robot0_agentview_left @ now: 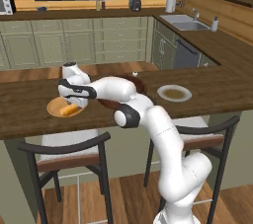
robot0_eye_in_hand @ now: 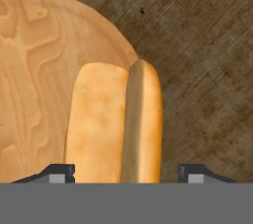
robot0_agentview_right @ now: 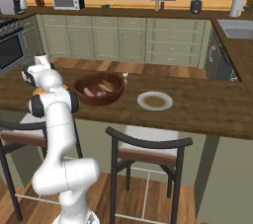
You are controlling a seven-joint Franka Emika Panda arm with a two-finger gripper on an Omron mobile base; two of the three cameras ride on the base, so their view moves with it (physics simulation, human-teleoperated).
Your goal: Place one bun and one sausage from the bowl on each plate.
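Observation:
A golden bun (robot0_eye_in_hand: 113,119) lies on the light tan wooden plate (robot0_eye_in_hand: 34,70), at its rim and partly over the edge. My gripper (robot0_eye_in_hand: 126,171) hangs just above it, open, its two fingertips (robot0_eye_in_hand: 62,171) standing wide on either side of the bun. From the left base view the gripper (robot0_agentview_left: 73,103) hovers over the same plate (robot0_agentview_left: 53,105) and bun (robot0_agentview_left: 68,111). The dark wooden bowl (robot0_agentview_right: 81,97) holds a pinkish sausage (robot0_agentview_right: 89,91) and another bun (robot0_agentview_right: 105,87). The pale plate (robot0_agentview_right: 154,100) with a brownish centre is bare.
All of this stands on a long dark wooden counter (robot0_agentview_left: 217,94). Two stools (robot0_agentview_left: 69,156) stand at its near side. My arm (robot0_agentview_left: 118,90) reaches across in front of the bowl (robot0_agentview_left: 141,86). A sink (robot0_agentview_left: 184,21) sits on the far counter.

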